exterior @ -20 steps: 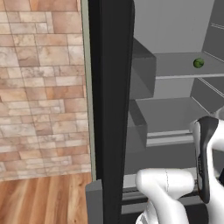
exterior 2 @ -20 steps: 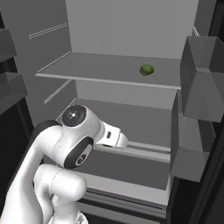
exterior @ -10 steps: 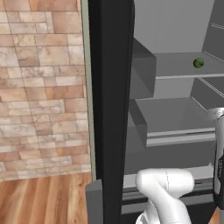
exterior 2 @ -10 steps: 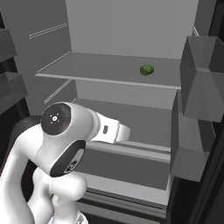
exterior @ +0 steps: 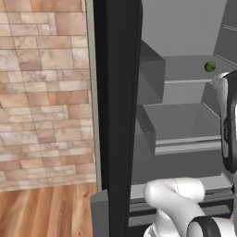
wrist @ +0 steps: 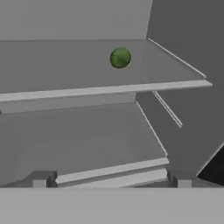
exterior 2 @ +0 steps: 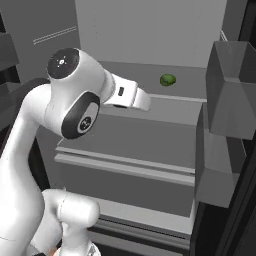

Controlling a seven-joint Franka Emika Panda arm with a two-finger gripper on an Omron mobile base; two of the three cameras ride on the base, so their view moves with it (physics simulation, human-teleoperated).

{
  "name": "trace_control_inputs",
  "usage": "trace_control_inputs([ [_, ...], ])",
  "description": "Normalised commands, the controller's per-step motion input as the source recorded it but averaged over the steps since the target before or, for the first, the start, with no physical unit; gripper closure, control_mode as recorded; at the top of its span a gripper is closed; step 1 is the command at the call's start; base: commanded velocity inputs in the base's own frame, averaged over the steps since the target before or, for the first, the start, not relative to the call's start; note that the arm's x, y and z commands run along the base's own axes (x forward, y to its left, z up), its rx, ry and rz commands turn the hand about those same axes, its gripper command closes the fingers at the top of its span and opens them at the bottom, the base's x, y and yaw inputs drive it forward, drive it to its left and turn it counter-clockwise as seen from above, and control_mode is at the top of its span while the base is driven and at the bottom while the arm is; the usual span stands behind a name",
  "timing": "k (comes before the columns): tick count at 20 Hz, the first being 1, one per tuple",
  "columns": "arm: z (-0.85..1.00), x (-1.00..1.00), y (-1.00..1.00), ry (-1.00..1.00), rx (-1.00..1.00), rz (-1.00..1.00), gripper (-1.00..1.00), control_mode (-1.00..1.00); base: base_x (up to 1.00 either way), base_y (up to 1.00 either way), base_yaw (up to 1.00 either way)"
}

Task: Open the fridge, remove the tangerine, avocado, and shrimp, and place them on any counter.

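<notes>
A tan brick wall [exterior: 44,92] fills the left of the left base view, above a strip of wood plank floor [exterior: 46,210] at the lower left. Beside it stands the fridge [exterior: 185,28], its black door [exterior: 115,111] swung open edge-on down the middle of that frame, with the light grey shelved interior taking the right half. In the right base view a grey door bin [exterior 2: 232,95] sits at the right edge. The white arm [exterior 2: 75,100] crosses the left and centre of the right base view, reaching toward the shelves. The gripper [wrist: 111,183] shows at the bottom of the hand view, its two fingertips [wrist: 40,180] spread as wide as they go, with nothing between them. The avocado [wrist: 120,57] lies on the upper shelf [wrist: 65,65], upper centre of the hand view, well apart from the fingertips.
</notes>
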Motion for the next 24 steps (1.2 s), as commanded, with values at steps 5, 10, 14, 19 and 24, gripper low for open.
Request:
trace_control_inputs([
  [5,0.23,1.00,-0.01,0.08,0.00,0.00,-1.00,-1.00,0.00,0.00,0.00],
  [10,-0.03,0.96,-0.01,0.00,0.00,0.00,-1.00,-1.00,0.00,0.00,0.00],
  [14,-0.16,0.75,-0.16,0.00,0.00,-0.04,-1.00,-1.00,0.00,0.00,0.00],
  [19,-0.18,0.38,-0.42,-0.03,0.00,-0.07,-1.00,-1.00,0.00,0.00,0.00],
  [24,-0.04,0.02,-0.50,-0.06,0.00,-0.08,-1.00,-1.00,0.00,0.00,0.00],
])
